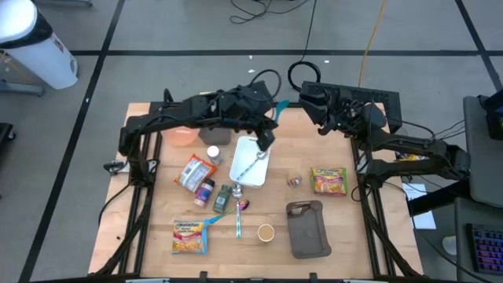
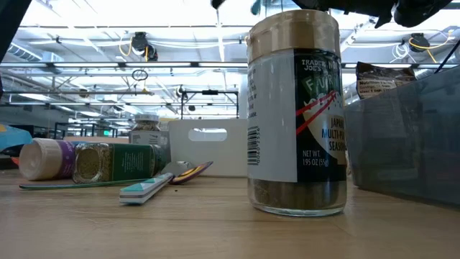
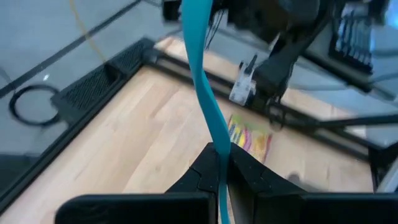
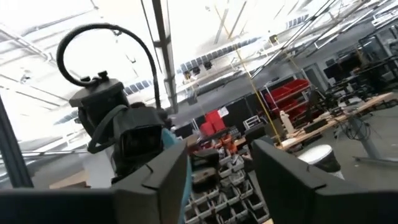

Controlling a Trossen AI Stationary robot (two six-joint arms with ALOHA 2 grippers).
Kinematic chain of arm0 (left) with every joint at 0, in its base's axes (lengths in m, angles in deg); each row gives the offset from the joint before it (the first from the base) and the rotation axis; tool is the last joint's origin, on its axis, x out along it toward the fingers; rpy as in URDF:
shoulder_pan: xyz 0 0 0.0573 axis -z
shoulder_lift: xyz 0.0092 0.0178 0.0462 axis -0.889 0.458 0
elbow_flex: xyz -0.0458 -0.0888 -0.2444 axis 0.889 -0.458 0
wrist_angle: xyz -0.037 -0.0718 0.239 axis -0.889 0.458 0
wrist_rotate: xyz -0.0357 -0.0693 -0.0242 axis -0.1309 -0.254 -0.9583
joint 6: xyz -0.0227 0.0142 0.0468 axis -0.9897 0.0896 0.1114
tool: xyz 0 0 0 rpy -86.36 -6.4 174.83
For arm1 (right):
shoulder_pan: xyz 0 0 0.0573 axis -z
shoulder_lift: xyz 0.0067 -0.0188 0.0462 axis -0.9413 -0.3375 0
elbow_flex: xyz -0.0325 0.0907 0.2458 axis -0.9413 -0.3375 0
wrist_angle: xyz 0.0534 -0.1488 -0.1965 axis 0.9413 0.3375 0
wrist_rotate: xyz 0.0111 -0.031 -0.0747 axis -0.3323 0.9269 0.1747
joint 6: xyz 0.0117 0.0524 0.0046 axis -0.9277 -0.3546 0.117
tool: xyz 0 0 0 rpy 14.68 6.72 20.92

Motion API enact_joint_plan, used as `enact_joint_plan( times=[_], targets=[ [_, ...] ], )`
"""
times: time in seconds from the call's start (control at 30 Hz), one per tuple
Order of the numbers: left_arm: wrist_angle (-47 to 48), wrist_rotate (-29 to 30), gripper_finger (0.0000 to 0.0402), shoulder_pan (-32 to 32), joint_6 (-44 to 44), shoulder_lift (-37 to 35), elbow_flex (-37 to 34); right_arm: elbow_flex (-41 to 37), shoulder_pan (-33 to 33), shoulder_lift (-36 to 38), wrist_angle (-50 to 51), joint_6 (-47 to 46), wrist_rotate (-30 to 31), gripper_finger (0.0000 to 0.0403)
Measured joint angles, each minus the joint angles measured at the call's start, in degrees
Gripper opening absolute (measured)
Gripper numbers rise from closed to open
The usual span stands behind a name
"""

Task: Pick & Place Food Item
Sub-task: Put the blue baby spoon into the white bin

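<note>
Teal strip (image 3: 208, 106) clamped between left gripper (image 3: 222, 163) fingers, raised above table's far edge (image 1: 236, 106), over white tray (image 1: 250, 163). Right gripper (image 4: 217, 163) just opposite, fingers parted, empty. Step judged: handover done or carry in hand. Next: lower strip toward placement spot, then release.

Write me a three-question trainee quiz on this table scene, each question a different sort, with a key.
1. True or false: the left claw is shut on a blue strip.
2. Multiple choice: what lies on the white tray? A) a cup B) a light-coloured utensil C) a noodle packet
3. Fill in: in the low view, the nearest thing to the camera is a tall ____ with a tan lid.

Key:
1. True; the fingers pinch the strip in the left wrist view.
2. B, the utensil.
3. Jar; the seasoning jar fills the middle of that view.
</note>
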Motion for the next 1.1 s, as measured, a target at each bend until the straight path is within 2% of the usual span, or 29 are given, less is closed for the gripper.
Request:
enact_joint_plan(
  times=[0.17,0.33,0.47,0.63,0.73,0.83,0.93,1.1],
  targets=[
    [8.9,-1.0,0.0011,0.0,1.5,-3.8,0.0,0.0,1.7,1.9,0.7,0.2,-0.3,0.0197],
    [21.5,-1.2,0.0011,0.0,0.9,-7.3,0.0,0.0,4.1,4.2,3.7,0.2,-5.4,0.0196],
    [25.7,-1.6,0.0011,-0.5,0.3,-9.6,0.0,0.0,4.9,5.8,8.1,-0.1,-7.5,0.019],
    [25.6,-7.7,0.0011,-2.3,0.9,-10.7,0.0,0.0,4.8,7.3,11.5,-0.8,-7.8,0.0189],
    [24.3,-11.7,0.0011,-3.7,1.6,-10.7,-2.5,0.0,4.8,7.9,12.8,-1.4,-8.1,0.0191],
    [20.5,-16.0,0.0011,-5.1,1.7,-10.6,-7.4,0.0,4.8,8.6,13.4,-1.4,-10.8,0.0191],
    [12.8,-21.8,0.0011,-6.0,1.8,-10.8,-13.3,0.0,4.7,9.2,14.8,-1.4,-13.3,0.0187],
    [2.9,-27.6,0.0011,-7.3,0.3,-10.9,-23.3,0.0,4.7,10.2,19.5,-3.1,-16.4,0.0181]
  ],
)
